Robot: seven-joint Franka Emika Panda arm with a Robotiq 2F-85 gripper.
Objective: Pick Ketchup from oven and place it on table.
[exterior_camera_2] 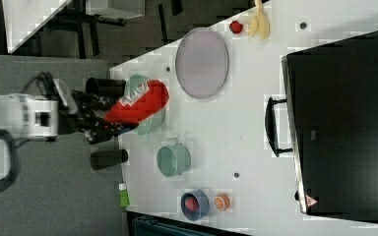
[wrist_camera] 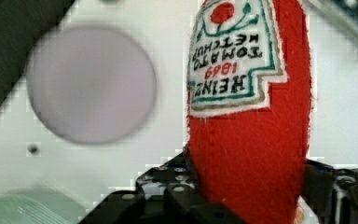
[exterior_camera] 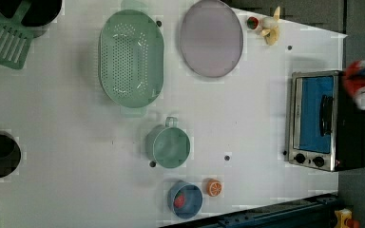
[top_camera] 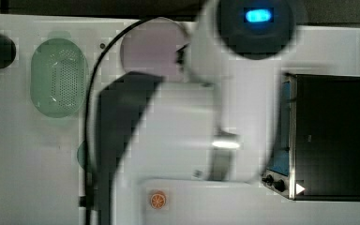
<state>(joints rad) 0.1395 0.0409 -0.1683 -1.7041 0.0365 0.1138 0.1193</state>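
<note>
Red plush fills the nearest ground in the wrist view: the ketchup (wrist_camera: 247, 140), a soft bottle with a stitched white label, sits clamped between the dark fingers of the gripper (wrist_camera: 242, 196), which has closed on its lower body. In the right view the gripper (exterior_camera_2: 109, 118) carries the bottle (exterior_camera_2: 140, 103) in the air, well apart from the oven (exterior_camera_2: 342, 123) and above the middle of the table (exterior_camera_2: 246, 123). Beyond the bottle lies the lilac plate (wrist_camera: 91, 84), flat on the white top.

By my reading the pick is done: the bottle is out and away from the oven, whose door (exterior_camera: 316, 114) looks shut. What remains is lowering it onto a bare patch and letting go.

The bottle is high above the table. In the top view the arm (top_camera: 225, 93) blocks the bottle and the middle of the tabletop.
</note>
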